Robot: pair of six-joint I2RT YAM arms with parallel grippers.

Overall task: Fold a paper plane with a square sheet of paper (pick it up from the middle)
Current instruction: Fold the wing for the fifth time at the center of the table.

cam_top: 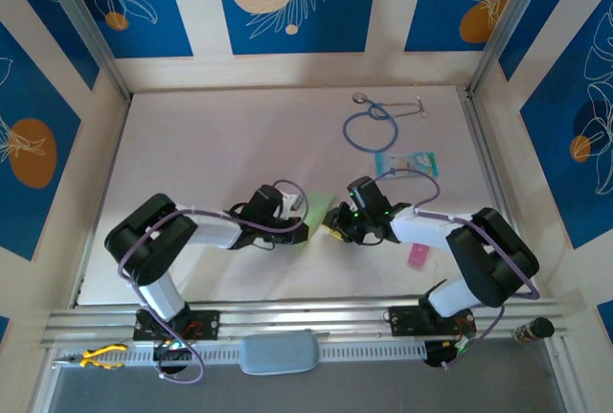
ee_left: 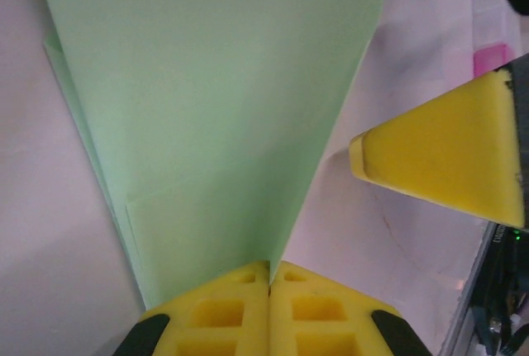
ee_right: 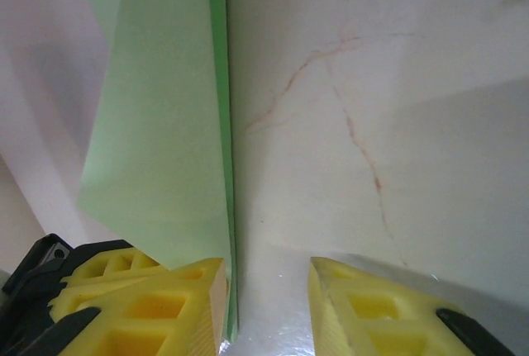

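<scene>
the left gripper (ee_left: 269, 294) is pinched shut on the folded green sheet of paper (ee_left: 215, 100), anchoring it mid-table. at its three o'clock the right gripper (ee_right: 266, 302) stands parted around the paper's edge, likely readying a crease.

Stethoscope (cam_top: 372, 126) behind paper plane (cam_top: 312, 217)
</scene>
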